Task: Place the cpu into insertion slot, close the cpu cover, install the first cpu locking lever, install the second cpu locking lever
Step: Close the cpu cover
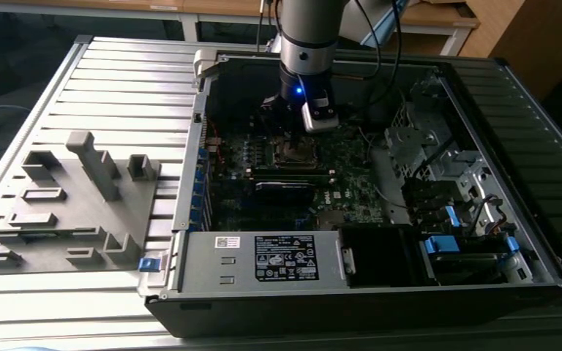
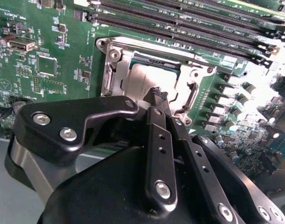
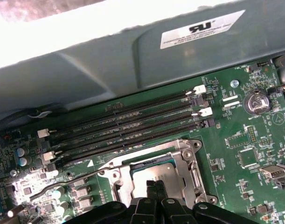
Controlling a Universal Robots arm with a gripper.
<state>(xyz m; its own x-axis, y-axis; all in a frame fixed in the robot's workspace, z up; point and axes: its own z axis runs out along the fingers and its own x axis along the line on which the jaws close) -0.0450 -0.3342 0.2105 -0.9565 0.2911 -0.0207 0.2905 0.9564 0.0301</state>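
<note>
Surfaces and sheen
Shiny metal cover [image 2: 115, 70], dull grey chip [image 2: 147, 78], glossy green board [image 2: 63, 39], smooth black tool [image 2: 157, 94].

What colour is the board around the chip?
Green. The board shows best in the first wrist view.

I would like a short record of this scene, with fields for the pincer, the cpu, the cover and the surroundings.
pincer: shut, tips together over the cpu
cpu: seated in the insertion slot, metal top up
cpu cover: seems lowered around the cpu
surroundings: open computer case on a slatted table; memory slots beside the insertion slot
</note>
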